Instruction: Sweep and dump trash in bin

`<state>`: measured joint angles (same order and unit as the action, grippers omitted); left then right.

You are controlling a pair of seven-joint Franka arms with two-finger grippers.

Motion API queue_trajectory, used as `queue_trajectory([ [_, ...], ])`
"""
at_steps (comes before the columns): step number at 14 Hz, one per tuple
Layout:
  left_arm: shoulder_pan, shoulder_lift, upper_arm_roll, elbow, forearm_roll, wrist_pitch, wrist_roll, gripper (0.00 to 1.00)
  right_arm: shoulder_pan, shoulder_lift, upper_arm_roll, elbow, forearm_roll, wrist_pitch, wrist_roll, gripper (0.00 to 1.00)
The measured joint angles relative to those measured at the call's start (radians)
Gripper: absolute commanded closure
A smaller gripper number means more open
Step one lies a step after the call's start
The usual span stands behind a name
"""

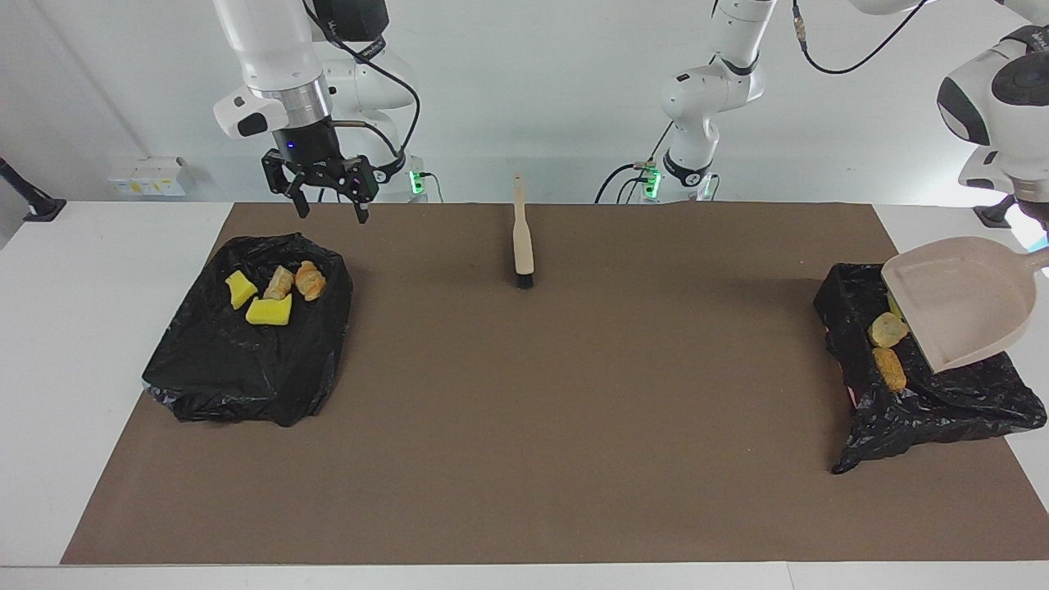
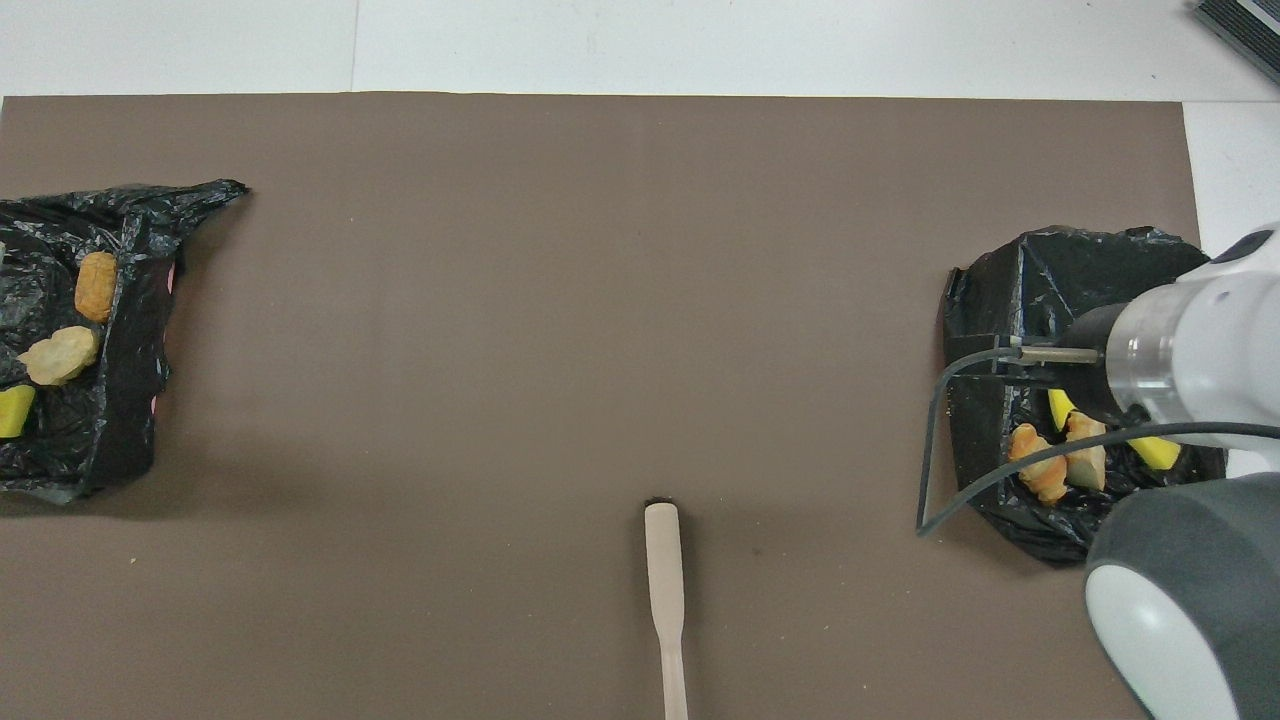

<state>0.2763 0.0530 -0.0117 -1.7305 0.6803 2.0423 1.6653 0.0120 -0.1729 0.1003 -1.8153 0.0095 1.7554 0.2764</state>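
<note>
The trash lies in two black bag-lined bins. The bin [image 1: 246,360] at the right arm's end holds two yellow sponge bits [image 1: 269,311] and two bread chunks [image 1: 310,280]. My right gripper [image 1: 332,215] hangs open and empty over this bin's edge nearest the middle of the mat. The bin [image 1: 926,401] at the left arm's end holds a tan chunk [image 1: 887,329], a brown chunk [image 1: 890,369] and a yellow bit [image 2: 12,410]. My left gripper [image 1: 1037,238], mostly cut off by the frame's edge, holds the beige dustpan [image 1: 959,303] by its handle, tilted over this bin.
A wooden-handled brush [image 1: 522,238] lies on the brown mat [image 1: 524,426] in the middle near the robots, bristles pointing away from them. It also shows in the overhead view [image 2: 665,590]. White table borders the mat.
</note>
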Motion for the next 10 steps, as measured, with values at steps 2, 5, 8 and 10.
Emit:
queue_trajectory([
  [2, -0.022, -0.002, -0.001, 0.002, -0.096, -0.046, -0.02, 1.0, -0.016, 0.0, -0.009, 0.004, 0.0, -0.016, -0.032, 0.0],
  [5, -0.07, -0.004, -0.005, 0.002, -0.177, -0.117, -0.13, 1.0, -0.02, 0.0, -0.058, 0.033, -0.001, -0.083, -0.072, 0.0],
  [8, -0.127, -0.009, -0.007, -0.002, -0.276, -0.199, -0.31, 1.0, -0.024, 0.002, -0.097, 0.048, -0.001, -0.101, -0.124, 0.0],
  [10, -0.193, -0.01, -0.009, -0.005, -0.316, -0.257, -0.492, 1.0, -0.026, 0.009, -0.098, 0.05, -0.001, -0.101, -0.129, 0.0],
])
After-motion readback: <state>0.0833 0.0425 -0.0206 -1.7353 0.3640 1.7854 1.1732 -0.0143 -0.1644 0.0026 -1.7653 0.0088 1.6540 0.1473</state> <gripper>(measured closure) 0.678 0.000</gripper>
